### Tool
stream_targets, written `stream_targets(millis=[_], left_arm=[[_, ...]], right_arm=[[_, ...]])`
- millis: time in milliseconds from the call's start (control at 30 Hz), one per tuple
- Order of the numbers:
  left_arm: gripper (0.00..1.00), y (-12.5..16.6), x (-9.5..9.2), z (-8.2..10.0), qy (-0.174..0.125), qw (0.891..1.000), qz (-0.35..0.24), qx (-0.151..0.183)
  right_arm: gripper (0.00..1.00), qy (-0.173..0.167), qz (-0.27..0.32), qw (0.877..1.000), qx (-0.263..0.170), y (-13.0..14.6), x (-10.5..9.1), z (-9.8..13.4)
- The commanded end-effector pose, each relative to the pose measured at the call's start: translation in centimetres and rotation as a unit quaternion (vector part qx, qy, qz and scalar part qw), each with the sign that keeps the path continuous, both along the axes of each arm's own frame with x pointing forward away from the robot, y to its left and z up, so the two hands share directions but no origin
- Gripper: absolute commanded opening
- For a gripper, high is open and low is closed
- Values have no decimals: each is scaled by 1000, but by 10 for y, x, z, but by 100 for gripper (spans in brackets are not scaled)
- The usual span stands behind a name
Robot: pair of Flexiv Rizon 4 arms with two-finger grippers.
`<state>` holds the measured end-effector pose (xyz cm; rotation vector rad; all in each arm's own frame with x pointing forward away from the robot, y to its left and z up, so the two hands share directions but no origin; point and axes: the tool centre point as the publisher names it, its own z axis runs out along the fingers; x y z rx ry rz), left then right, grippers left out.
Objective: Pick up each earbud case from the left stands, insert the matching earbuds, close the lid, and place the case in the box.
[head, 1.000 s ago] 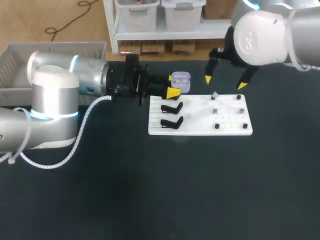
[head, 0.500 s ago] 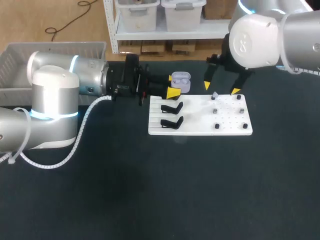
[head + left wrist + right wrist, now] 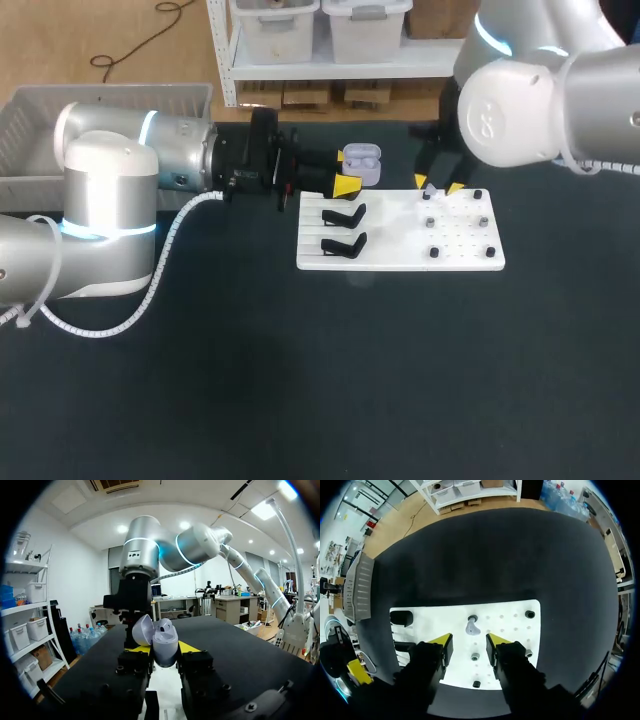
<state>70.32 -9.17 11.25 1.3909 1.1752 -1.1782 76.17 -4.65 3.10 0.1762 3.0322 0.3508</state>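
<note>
Lavender plastic, smooth and glossy, formed the rounded earbud case (image 3: 362, 160), lid hinged open. It was held above the dark matte tabletop (image 3: 300, 380), at eleven o'clock from the middle of the flat white board (image 3: 400, 258), pinched by the left gripper (image 3: 348, 170). Only the left wrist view showed both fingers pressing its sides and the domed lid tilted back. Over the board's one o'clock hovered the right gripper (image 3: 437, 185), fingers spread; its wrist view showed a teardrop-shaped lavender earbud (image 3: 471, 626) just ahead of the gap, untouched. Small black pegs (image 3: 434, 252) dotted the board, and two curved black stands (image 3: 345, 214) sat at nine o'clock
</note>
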Motion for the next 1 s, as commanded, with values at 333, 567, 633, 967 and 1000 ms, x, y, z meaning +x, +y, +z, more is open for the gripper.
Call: stream_targets(millis=[333, 567, 633, 967, 1000], left_arm=[[0, 0, -2, 0, -1, 1000, 2, -1], [0, 0, -2, 0, -1, 1000, 2, -1], [0, 0, -2, 0, -1, 1000, 2, -1], [0, 0, -2, 0, -1, 1000, 2, -1], [0, 0, -2, 0, -1, 1000, 2, -1]], right_arm=[[32, -10, -9, 1000, -2, -1, 6, -13], [31, -10, -13, 1000, -1, -1, 8, -16], [31, -10, -14, 1000, -1, -1, 8, -16], [29, -8, -17, 1000, -4, -1, 9, -17], [29, -8, -18, 1000, -5, -1, 9, -17]])
